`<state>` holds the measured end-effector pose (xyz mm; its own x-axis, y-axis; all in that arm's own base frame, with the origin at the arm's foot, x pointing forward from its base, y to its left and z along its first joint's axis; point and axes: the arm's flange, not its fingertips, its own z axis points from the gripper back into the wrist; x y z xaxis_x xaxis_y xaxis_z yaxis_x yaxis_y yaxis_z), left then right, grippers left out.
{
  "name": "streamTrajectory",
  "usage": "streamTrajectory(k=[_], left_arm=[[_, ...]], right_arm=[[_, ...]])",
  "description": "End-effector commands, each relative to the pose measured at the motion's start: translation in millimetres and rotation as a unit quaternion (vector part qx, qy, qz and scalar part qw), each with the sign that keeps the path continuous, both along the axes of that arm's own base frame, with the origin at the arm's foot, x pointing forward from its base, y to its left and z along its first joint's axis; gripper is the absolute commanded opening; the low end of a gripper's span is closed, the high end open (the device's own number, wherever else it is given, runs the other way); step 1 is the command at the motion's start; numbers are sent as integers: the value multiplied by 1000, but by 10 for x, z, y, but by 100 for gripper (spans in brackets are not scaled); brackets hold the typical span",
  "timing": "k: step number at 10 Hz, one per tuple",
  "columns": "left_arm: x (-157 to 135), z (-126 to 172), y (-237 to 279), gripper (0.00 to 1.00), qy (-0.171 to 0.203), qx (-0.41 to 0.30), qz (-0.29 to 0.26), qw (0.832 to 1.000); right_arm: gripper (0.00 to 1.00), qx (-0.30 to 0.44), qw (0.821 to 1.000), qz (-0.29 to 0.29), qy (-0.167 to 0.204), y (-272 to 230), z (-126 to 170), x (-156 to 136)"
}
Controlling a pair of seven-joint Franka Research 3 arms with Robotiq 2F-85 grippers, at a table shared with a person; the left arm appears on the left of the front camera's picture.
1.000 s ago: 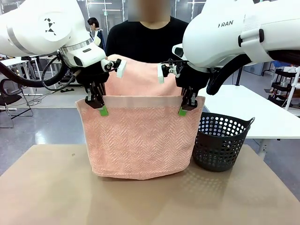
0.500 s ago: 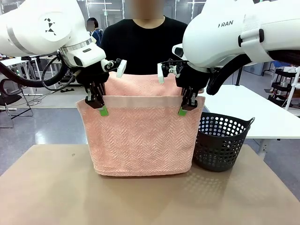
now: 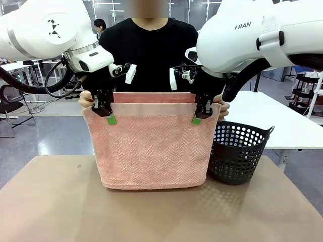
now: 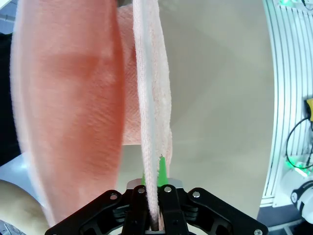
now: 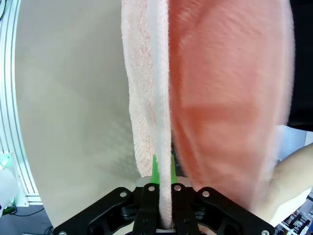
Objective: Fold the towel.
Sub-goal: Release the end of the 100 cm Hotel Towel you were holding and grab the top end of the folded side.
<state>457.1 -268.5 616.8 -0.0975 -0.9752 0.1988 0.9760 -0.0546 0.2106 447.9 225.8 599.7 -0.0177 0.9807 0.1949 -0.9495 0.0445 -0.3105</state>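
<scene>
You have the towel point(image 3: 151, 151) hanging doubled over the table point(image 3: 45, 201). Your left gripper point(image 3: 108, 116) and right gripper point(image 3: 198, 116) are each clamped on its pale top band, one near each corner. The right arm point(image 3: 262, 40) shows the letters "RAN". A dark basket point(image 3: 237, 154) stands just beside the towel.

Front cam: fixed btw the two arms, robot's side, faces across the table point(image 3: 50, 201) twd the person point(image 3: 151, 55). Mid range; whole towel point(image 3: 151, 151) in frame, w/ left gripper point(image 3: 110, 118) and right gripper point(image 3: 196, 118) at its top edge.

Left wrist cam: sits just behind its own fingers point(image 4: 162, 169), looks down along them, v. close; towel edge runs up from btw the fingers, table beyond the tips.

Right wrist cam: same setup, mirrored, fingers point(image 5: 154, 169) at bottom.

Shared by all 3: towel + tan table.
</scene>
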Motion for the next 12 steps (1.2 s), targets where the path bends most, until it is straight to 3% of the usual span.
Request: streamTrajectory(k=[1, 12], left_arm=[[0, 1, 10, 0, 0, 2, -6, 1000], [0, 1, 10, 0, 0, 2, -6, 1000]], right_arm=[[0, -1, 1000, 2, 0, -8, 2, -6], [0, -1, 1000, 2, 0, -8, 2, -6]])
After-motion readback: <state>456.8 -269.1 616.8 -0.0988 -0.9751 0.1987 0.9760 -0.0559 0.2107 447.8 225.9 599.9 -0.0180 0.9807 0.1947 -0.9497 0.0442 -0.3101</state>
